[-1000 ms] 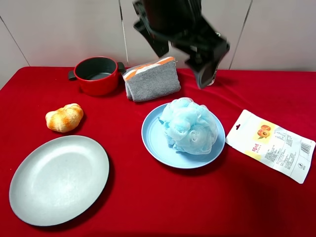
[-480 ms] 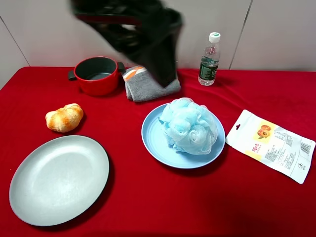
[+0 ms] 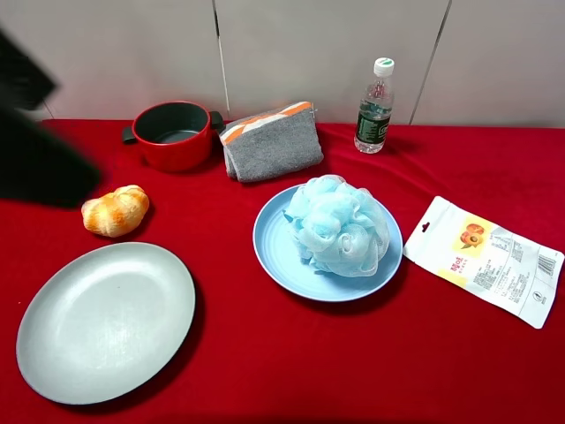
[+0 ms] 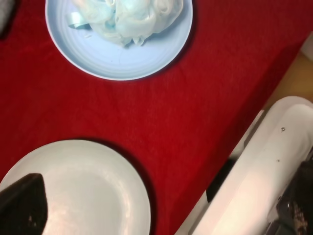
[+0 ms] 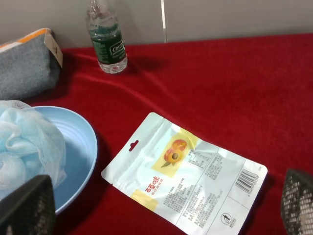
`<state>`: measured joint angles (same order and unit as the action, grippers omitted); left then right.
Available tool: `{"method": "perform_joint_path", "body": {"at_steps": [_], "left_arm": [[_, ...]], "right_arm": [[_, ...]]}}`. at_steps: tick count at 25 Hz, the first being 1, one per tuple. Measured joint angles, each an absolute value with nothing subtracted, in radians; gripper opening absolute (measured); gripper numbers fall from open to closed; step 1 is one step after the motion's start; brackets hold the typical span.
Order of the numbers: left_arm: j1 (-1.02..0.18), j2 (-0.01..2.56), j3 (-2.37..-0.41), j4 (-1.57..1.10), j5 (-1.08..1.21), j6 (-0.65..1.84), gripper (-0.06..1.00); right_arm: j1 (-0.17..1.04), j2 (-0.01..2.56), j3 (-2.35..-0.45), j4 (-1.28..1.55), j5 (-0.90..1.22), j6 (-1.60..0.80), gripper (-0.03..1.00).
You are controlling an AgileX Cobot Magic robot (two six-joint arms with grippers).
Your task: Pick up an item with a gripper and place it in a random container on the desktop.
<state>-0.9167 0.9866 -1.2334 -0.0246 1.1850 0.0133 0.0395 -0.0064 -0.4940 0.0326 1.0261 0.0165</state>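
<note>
Left gripper (image 4: 22,203): one dark fingertip visible over grey-green plate (image 4: 93,191), aperture fully open. Right gripper (image 5: 161,208) spread wide, empty. Bath pouf (image 3: 340,225) sits on blue plate (image 3: 287,256), centre of red-clothed desktop (image 3: 291,371). Placement looks complete; next, arms clear. Bottle (image 5: 107,41) label unreadable; snack pouch (image 5: 188,183) print too small.

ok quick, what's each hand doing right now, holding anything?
Left hand: wide open and empty.
Right hand: open and empty, above the snack pouch.
</note>
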Motion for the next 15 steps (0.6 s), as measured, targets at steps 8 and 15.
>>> {"method": "perform_joint_path", "body": {"at_steps": [8, 15], "left_arm": [[-0.914, 0.710, -1.031, 0.065, 1.184, 0.013, 1.00], [-0.680, 0.583, -0.870, 0.071, 1.184, 0.013, 1.00]], "right_arm": [[0.040, -0.006, -0.494, 0.033, 1.026, 0.017, 0.69], [0.040, -0.006, -0.494, 0.033, 1.026, 0.017, 0.69]]}}
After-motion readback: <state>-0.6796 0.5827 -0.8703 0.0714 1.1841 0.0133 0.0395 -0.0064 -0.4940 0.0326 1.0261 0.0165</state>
